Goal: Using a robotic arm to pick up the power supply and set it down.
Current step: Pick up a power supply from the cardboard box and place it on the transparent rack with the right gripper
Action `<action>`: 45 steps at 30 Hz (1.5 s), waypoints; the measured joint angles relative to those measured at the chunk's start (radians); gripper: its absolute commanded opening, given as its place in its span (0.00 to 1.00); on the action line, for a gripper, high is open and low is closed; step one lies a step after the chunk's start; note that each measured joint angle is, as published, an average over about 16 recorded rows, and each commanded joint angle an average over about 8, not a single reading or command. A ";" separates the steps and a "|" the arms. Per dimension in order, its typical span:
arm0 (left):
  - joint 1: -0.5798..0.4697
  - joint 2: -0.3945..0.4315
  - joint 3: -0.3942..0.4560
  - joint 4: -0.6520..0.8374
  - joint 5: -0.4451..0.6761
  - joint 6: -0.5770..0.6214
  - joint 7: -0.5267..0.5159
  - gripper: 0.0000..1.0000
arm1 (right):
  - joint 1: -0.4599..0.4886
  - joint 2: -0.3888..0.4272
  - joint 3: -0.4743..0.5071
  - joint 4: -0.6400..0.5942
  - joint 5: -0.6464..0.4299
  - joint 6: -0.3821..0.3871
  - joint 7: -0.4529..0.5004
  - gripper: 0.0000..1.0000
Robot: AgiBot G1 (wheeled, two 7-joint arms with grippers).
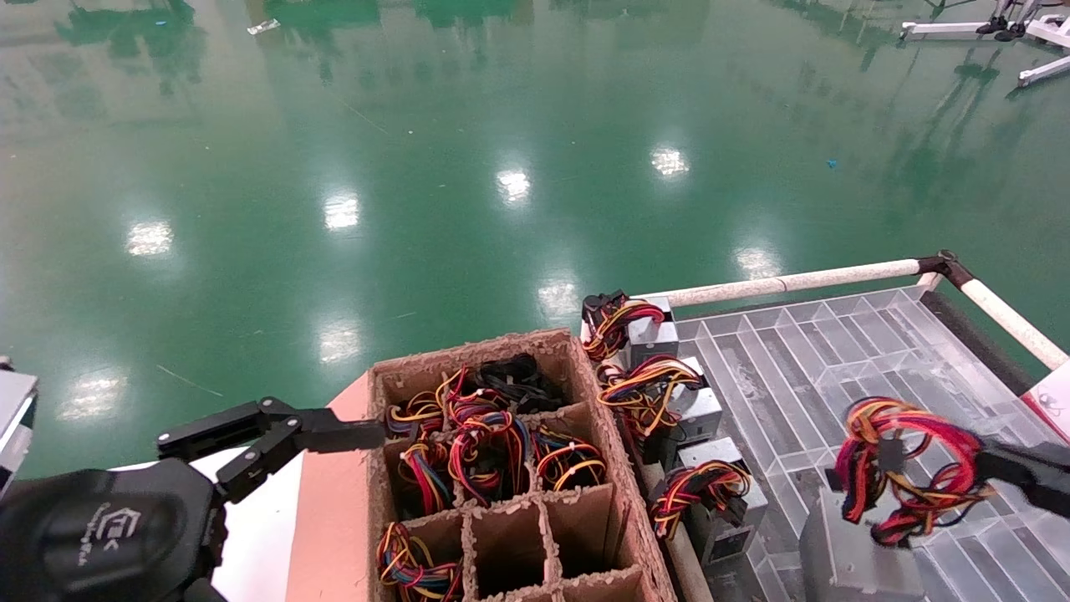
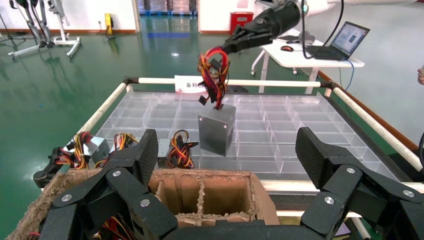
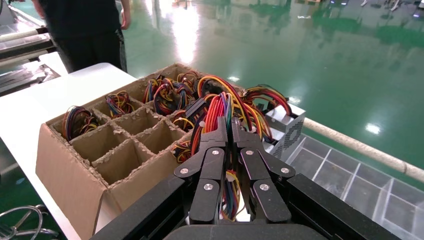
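Right gripper [image 3: 227, 131], pinched on the wire bundle [image 1: 907, 468], dangles the power supply [image 2: 217, 128] above the clear tray [image 1: 802, 368]. Lower it straight and slowly (it probably swings), then release once it rests in a compartment. Its long axis hangs roughly vertical, slightly tilted, wires uppermost. Left gripper [image 1: 276, 435] idles spread by the cardboard box [image 1: 501, 468].

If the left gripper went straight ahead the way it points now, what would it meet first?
Probably the near edge of the cardboard box: the left gripper, its jaws open, points right at it in the head view. Depth is unclear; it might pass above the rim.
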 measured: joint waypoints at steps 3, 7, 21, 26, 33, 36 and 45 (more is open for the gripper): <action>0.000 0.000 0.000 0.000 0.000 0.000 0.000 1.00 | 0.024 -0.018 -0.016 -0.002 -0.023 0.002 -0.003 0.00; 0.000 0.000 0.000 0.000 0.000 0.000 0.000 1.00 | 0.064 -0.039 -0.037 0.009 -0.056 0.002 0.002 0.00; 0.000 0.000 0.000 0.000 0.000 0.000 0.000 1.00 | 0.195 -0.090 -0.130 0.076 -0.155 -0.003 0.044 0.00; 0.000 0.000 0.001 0.000 0.000 0.000 0.000 1.00 | 0.227 -0.107 -0.164 0.063 -0.178 -0.003 0.053 0.00; 0.000 0.000 0.001 0.000 0.000 0.000 0.000 1.00 | 0.256 -0.128 -0.208 0.010 -0.198 -0.003 0.050 0.00; 0.000 0.000 0.001 0.000 -0.001 0.000 0.000 1.00 | 0.267 -0.138 -0.224 -0.009 -0.201 -0.004 0.044 0.00; 0.000 0.000 0.001 0.000 -0.001 0.000 0.000 1.00 | 0.307 -0.167 -0.275 -0.012 -0.200 -0.008 0.021 0.00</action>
